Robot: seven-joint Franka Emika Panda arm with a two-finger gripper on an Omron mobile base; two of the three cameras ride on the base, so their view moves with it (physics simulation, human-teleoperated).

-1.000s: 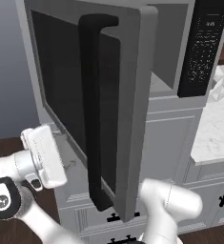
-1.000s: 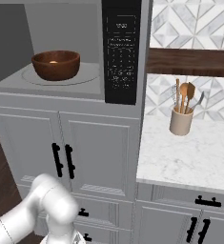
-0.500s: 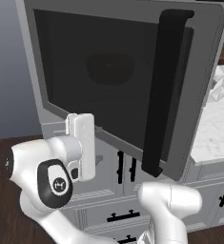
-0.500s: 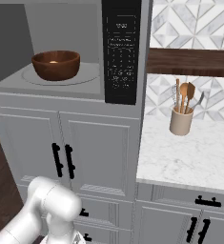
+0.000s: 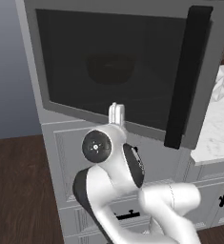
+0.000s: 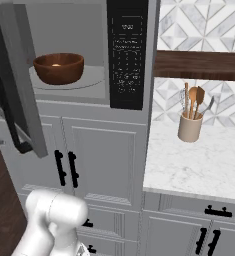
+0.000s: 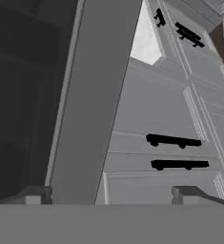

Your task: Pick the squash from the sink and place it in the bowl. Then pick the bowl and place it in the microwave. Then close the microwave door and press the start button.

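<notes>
The microwave door [image 5: 108, 62] stands partly swung in, its dark window facing the left base camera and its black handle [image 5: 187, 76] at the right. My gripper [image 5: 116, 111] rests against the door's lower grey frame [image 7: 92, 95]; its fingertips [image 7: 35, 195] stand wide apart, open and holding nothing. Inside the microwave [image 6: 74, 30] the reddish-brown bowl [image 6: 59, 68] sits on the turntable, with a small tan bit of the squash [image 6: 55, 64] showing in it. The bowl [image 5: 111, 69] shows faintly through the tinted window. The black control panel [image 6: 127, 50] is right of the cavity. The sink is out of view.
Grey cabinet doors with black handles [image 6: 65, 169] lie below the microwave. To the right, a marble counter [image 6: 199, 165] carries a beige utensil holder [image 6: 190, 126] under a wooden shelf [image 6: 201, 65]. Dark wood floor [image 5: 18, 190] lies to the left.
The door has swung steadily toward the microwave, from edge-on to nearly facing the left base camera. My arm has followed it, the hand moving up and right along its lower edge.
</notes>
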